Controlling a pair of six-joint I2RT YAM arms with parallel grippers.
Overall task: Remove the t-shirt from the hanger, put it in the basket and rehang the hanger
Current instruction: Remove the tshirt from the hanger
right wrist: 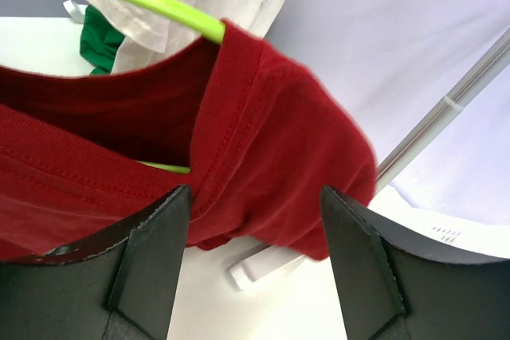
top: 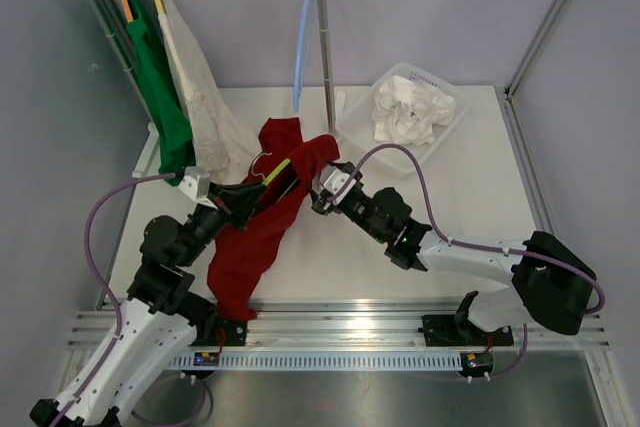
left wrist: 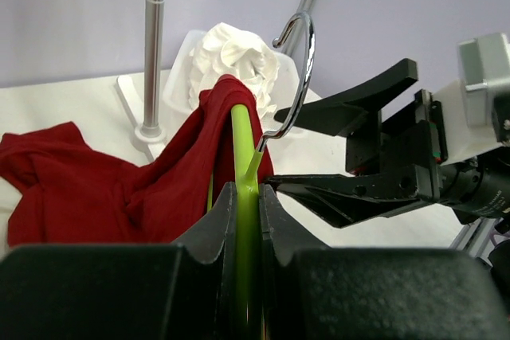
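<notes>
Mid-worktop (top: 480, 177), left fingers (left wrist: 217, 224) pinch narrow on the green hanger (left wrist: 241, 137), its metal hook pointing up. Red t-shirt (top: 250, 242) is on the hanger, one shoulder draped over the bar's end, the rest trailing down onto the worktop toward the near edge. Right fingers (right wrist: 159, 236) stand wide apart at that shoulder, gripping nothing. Bin (top: 462, 107) with white cloth sits at far right, well apart.
</notes>
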